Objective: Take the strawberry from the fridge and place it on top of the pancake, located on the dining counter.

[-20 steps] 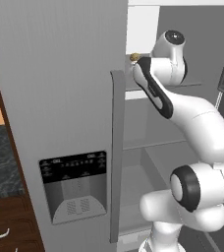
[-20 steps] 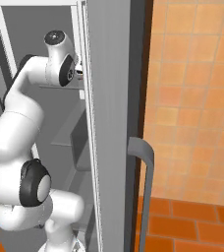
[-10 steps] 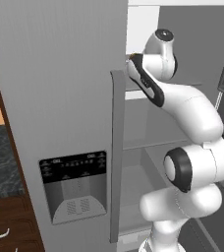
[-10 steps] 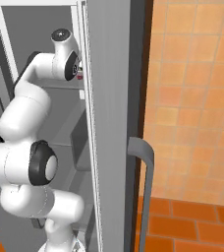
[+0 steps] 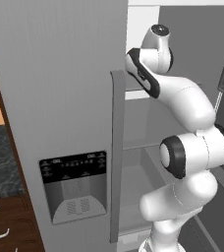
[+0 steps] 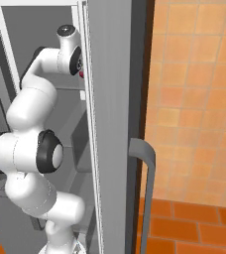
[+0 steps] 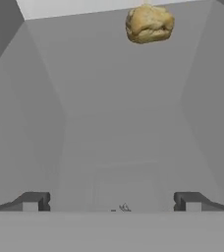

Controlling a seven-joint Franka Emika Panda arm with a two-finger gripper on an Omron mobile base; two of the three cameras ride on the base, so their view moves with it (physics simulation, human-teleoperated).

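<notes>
Strawberry (image 6: pixel 81 74) glimpsed as a red speck just beside the hand inside the fridge (image 5: pixel 60 98) — gripper (image 7: pixel 112 203) wide open and empty, tan lumpy food (image 7: pixel 149 23) far ahead — risk of closing on the wrong item.

Tan lumpy food (image 7: pixel 149 23) on fridge shelf (image 7: pixel 109 88)
</notes>
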